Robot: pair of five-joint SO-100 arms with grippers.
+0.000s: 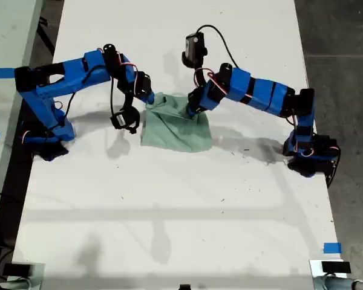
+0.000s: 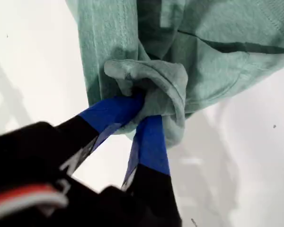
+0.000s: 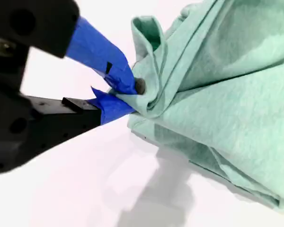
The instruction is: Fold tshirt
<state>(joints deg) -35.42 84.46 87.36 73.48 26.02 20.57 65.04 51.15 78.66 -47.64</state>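
Exterior view, left: blue arm (image 1: 78,72) reaches in from the view's left edge, its tip at the t-shirt's (image 1: 175,127) upper left corner.
Exterior view, middle: the pale green t-shirt is bunched into a compact, roughly square bundle. It sits on the white surface (image 1: 169,211) between the two arm tips, in the upper half of the view.
Exterior view, right: second blue arm (image 1: 260,93) comes in from the view's right edge, its tip at the t-shirt's upper right corner.
Arm identity: both tips are on the same cloth, so I can't tell from the wrist views which arm is first or second.
First wrist view: my first end effector (image 2: 143,112) has blue fingers (image 2: 149,142) pressed together on a gathered wad of t-shirt (image 2: 217,56). The rest of the cloth spreads beyond it, creased.
Second wrist view: my second end effector (image 3: 124,94) is pinching a folded edge of the t-shirt (image 3: 227,104) between blue tips. The layered cloth lies on the surface (image 3: 85,189) just past them.
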